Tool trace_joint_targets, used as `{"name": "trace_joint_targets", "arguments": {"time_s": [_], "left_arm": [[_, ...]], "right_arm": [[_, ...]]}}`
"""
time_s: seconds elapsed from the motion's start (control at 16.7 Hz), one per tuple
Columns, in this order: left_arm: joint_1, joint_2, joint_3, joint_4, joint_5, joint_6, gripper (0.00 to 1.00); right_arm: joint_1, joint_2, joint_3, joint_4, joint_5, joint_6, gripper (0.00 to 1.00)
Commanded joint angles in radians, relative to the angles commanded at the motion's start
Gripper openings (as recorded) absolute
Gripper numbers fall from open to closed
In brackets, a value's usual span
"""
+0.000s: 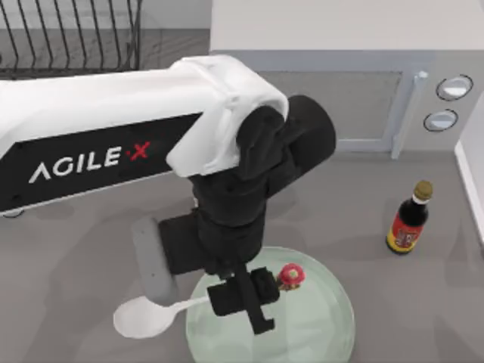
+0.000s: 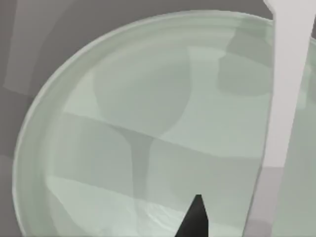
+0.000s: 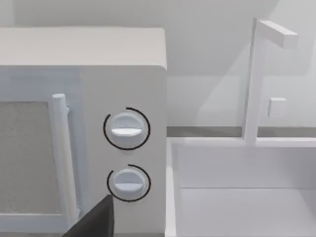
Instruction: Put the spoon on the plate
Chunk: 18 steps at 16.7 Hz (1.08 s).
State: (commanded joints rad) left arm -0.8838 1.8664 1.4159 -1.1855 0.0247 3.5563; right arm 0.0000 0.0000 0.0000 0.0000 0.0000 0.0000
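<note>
The left gripper (image 1: 253, 302) hangs over the plate (image 1: 325, 333), pinching the spoon (image 1: 144, 318) by its handle — bowl out past the plate's left rim.

One spoon (image 1: 144, 318), one plate (image 1: 325, 333), one bottle (image 1: 409, 219), one microwave (image 1: 340, 98).

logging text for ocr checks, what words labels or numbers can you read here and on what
"AGILE·X": white letters with a red X, on the black panel of the left arm, seen from the top view.
Bottle label: red and yellow, print too small to read.
Microwave knobs: no readable marks.
Plate, spoon: no text.
</note>
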Motion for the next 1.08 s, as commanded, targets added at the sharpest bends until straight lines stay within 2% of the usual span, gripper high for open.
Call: {"name": "trace_joint_targets", "arguments": {"time_s": [0.42, 1.08], "left_arm": [[-0.076, 0.077, 0.034, 0.08, -0.031, 0.184, 0.0], [-0.083, 0.074, 0.031, 0.084, -0.029, 0.204, 0.0]], "right_arm": [[0.0, 0.0, 0.0, 0.0, 0.0, 0.0, 1.0], [0.0, 0.0, 0.0, 0.0, 0.0, 0.0, 1.0]]}}
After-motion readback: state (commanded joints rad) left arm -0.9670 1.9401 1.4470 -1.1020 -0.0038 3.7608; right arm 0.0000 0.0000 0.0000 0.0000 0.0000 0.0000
